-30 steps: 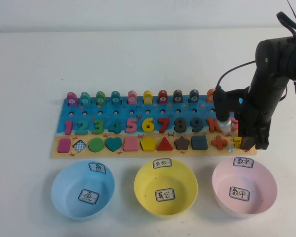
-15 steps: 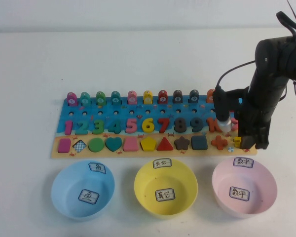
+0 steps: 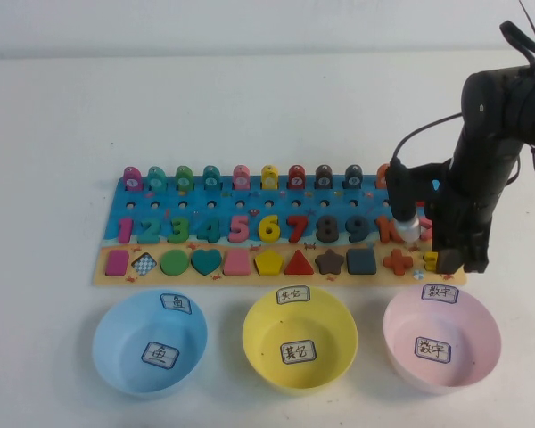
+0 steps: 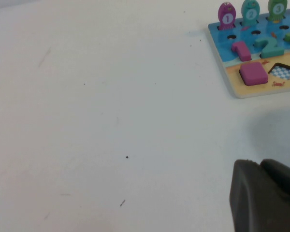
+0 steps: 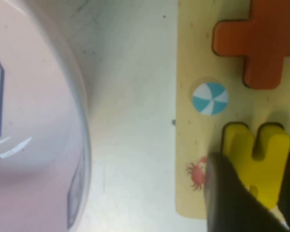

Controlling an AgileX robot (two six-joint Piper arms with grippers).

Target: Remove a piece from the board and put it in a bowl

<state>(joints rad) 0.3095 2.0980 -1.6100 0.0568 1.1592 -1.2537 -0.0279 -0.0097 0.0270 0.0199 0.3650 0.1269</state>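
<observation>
The right end effector [image 3: 446, 260] stood over the right end of the board [image 3: 250, 239], its fingers down on either side of the piece [image 5: 256, 162], the small yellow equals-sign block. The right wrist view showed one dark finger [image 5: 232, 198] against the block's side and the other at the picture's edge, so the block was grasped while it sat in its place on the board, beside the orange plus [image 3: 396, 260]. From the high camera the arm covered most of the block; only a yellow corner showed beneath it.

That end of the board lay near the pink bowl [image 3: 441, 339], which sat just in front of it with a narrow strip of bare tabletop [image 3: 250, 107] between them. The yellow bowl [image 3: 300, 337] was the middle one of three, well apart from the grasped block, with the blue bowl [image 3: 150, 341] beyond it on the left. The three bowls stood close in a row with little gaps between their rims.

Behind the board the tabletop ran wide and bare to the far edge.

The left end effector [image 4: 268, 198] hung off the board's left end over bare tabletop. Only a dark lump of it showed in the left wrist view's corner, and I could not tell whether it was clenched or released. The high camera did not catch it.
</observation>
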